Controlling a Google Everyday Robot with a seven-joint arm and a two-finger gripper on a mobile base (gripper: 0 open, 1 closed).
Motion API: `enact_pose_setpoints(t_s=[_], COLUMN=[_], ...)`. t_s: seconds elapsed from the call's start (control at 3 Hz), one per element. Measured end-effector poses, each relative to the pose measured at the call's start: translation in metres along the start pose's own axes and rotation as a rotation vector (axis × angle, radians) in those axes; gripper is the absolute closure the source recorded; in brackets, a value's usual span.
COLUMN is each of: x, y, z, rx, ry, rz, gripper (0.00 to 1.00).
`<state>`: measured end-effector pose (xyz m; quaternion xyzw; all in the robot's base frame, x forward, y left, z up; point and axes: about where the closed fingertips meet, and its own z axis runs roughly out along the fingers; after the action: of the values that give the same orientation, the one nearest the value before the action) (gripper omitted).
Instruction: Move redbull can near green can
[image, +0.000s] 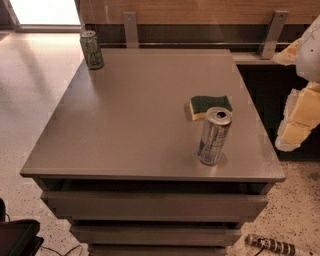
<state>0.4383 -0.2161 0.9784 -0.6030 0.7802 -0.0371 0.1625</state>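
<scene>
The redbull can (214, 136), tall, slim, silver with blue panels, stands upright near the front right of the grey table (135, 115). The green can (92, 49), shorter and dark green with pale markings, stands upright at the table's far left corner. The two cans are far apart, across the table's diagonal. My gripper (300, 107), white and pale yellow, hangs at the right edge of the view, beyond the table's right side and to the right of the redbull can, touching nothing.
A green-yellow sponge (210, 106) lies flat just behind the redbull can. A wall with metal brackets (131, 29) runs behind the table. Drawers sit under the table's front edge. A small patterned object (270, 244) lies on the floor at the front right.
</scene>
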Motion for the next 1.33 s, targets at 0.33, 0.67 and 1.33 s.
enact_pose_setpoints(t_s=[0.33,0.67,1.33], x=[0.0,0.002,0.001], y=[0.0,0.0,0.0], z=[0.0,0.001,0.025], rx=[0.0,0.007,0.0], ry=[0.0,-0.056,-0.358], rz=[0.0,0.013,0.042], gripper=[0.0,0.0,0.0])
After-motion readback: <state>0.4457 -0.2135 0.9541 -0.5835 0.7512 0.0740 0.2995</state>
